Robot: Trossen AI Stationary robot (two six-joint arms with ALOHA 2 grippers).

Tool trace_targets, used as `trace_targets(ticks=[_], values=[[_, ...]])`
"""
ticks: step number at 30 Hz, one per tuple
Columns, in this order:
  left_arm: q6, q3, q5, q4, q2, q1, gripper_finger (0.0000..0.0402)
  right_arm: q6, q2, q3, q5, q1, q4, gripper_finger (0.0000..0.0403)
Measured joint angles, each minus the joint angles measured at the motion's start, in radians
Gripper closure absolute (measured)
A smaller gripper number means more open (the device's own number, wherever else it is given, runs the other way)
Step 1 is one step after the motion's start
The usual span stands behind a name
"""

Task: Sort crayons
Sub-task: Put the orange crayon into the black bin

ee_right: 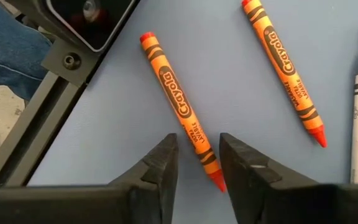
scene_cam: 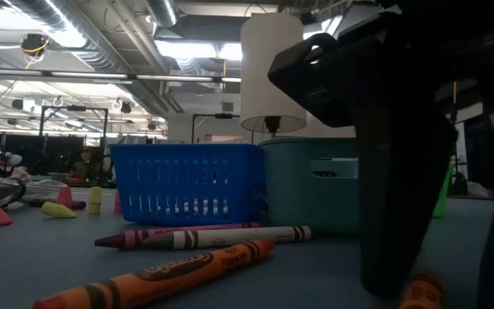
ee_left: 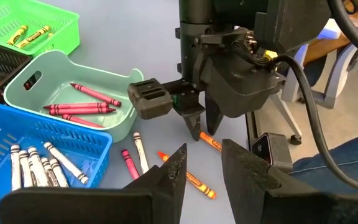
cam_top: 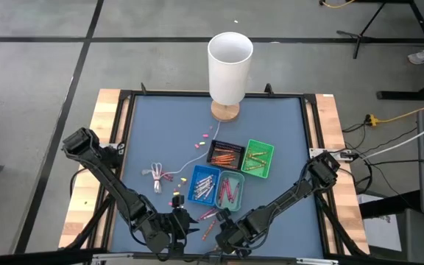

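- The left gripper hovers just on the near-edge side of the blue tray, its fingers parted with nothing between them.
- Loose crayons lie on the mat just off the blue tray's near side: a red one, a white one and an orange crayon, roughly parallel and flat.
- The right gripper is down at a second orange crayon, a little farther from the blue tray than those three. Its jaws stand apart, straddling the pointed end, not yet closed on it.
- That crayon lies flat, its long axis crossing the jaw gap at a slant, its flat end pointing away from the fingers.
- It should handle as light and stiff but brittle and waxy. A gentle pinch across the paper wrapper nearer mid-length seems safer than at the tip.
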Motion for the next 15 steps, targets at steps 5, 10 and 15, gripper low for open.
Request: trace_targets(ticks=[5,10,15], values=[[0.000,0.000,0.000,0.000,0.000,0.000,0.0316,0.000,0.000,0.000,-0.005,0.000,-0.001,0.0333],[0.000,0.000,0.000,0.000,0.000,0.000,0.0316,0.000,0.000,0.000,0.000,0.000,-0.002,0.0376],[0.000,0.000,0.000,0.000,0.000,0.000,0.0316,0.000,0.000,0.000,0.001,0.000,-0.002,0.0391]])
